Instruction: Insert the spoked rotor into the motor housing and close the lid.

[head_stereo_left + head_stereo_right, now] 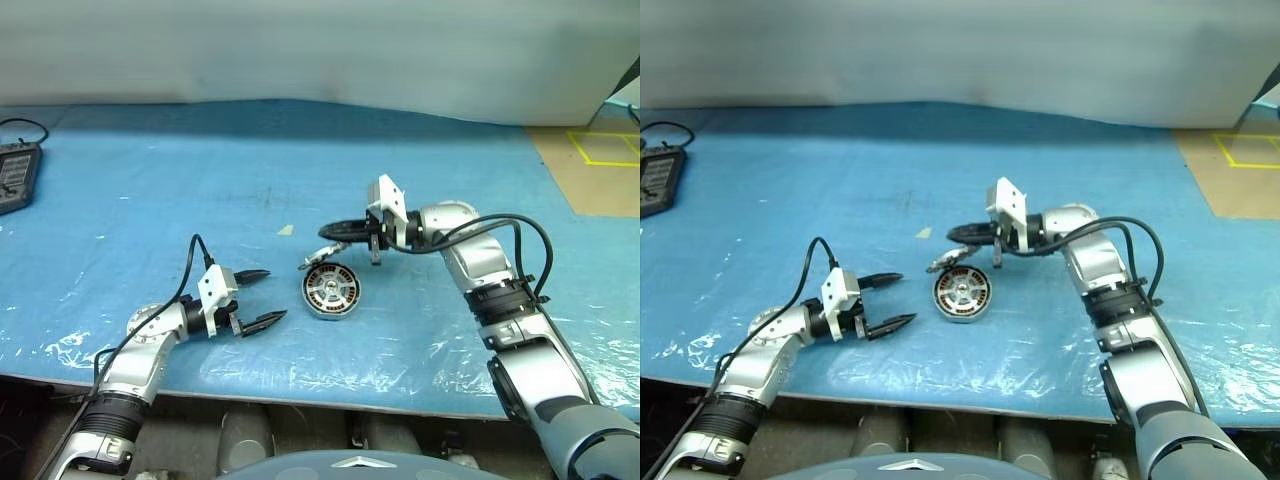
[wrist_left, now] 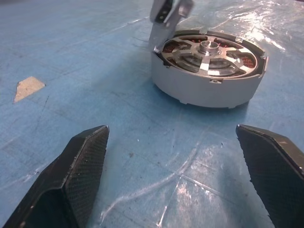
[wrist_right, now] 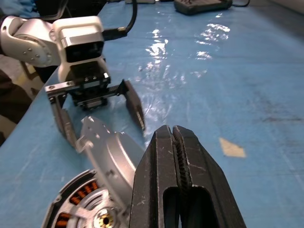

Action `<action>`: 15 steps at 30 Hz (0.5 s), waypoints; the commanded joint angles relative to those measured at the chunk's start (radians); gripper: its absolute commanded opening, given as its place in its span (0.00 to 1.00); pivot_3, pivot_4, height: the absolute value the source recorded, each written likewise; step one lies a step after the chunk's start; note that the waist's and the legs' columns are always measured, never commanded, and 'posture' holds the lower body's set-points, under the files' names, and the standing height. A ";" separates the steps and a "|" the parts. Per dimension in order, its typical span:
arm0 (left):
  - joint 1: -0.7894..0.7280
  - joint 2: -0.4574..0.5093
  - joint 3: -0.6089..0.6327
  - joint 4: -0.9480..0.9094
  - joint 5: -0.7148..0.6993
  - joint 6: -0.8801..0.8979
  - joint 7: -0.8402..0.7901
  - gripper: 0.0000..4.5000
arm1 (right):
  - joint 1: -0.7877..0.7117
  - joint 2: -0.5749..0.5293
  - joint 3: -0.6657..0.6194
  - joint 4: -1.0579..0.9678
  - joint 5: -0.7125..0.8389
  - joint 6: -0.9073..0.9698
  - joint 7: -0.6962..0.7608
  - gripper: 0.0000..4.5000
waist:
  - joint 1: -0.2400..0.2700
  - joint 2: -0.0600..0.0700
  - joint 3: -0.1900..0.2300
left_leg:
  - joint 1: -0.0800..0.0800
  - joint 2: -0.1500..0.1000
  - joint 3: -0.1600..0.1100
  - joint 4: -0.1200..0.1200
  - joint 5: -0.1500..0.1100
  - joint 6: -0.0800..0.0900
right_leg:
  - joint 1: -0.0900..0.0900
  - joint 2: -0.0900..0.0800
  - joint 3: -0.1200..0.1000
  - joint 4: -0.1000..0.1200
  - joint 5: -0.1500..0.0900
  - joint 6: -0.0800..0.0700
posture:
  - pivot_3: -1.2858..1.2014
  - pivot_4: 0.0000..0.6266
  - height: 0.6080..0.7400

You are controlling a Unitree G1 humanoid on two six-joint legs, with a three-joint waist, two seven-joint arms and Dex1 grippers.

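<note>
Left wrist view: silver spoked rotor with a central hub sits inside the round silver metal motor housing, grey metal lid standing raised at its far-left rim.

The housing rests on the blue plastic-covered table, near the front edge, between the two arms. The right gripper, fingers pressed together, hovers just over the tilted lid, probably placed to push it down flat. The left gripper, jaws spread wide and holding nothing, waits just left of the housing, likely to steady it. A small tan scrap lies further back. A dark device sits at the far left. No readable writing appears anywhere.
</note>
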 commanded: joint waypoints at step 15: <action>-0.020 0.005 0.013 0.025 0.000 -0.042 -0.017 1.00 | 0.186 -0.061 0.132 -0.090 -0.123 -0.070 -0.024 0.01 | -0.006 -0.001 0.000 | 0.002 0.000 0.000 0.000 0.000 0.000 | 0.001 0.000 0.001 0.000 0.000 0.000 | 0.52 0.24 1.00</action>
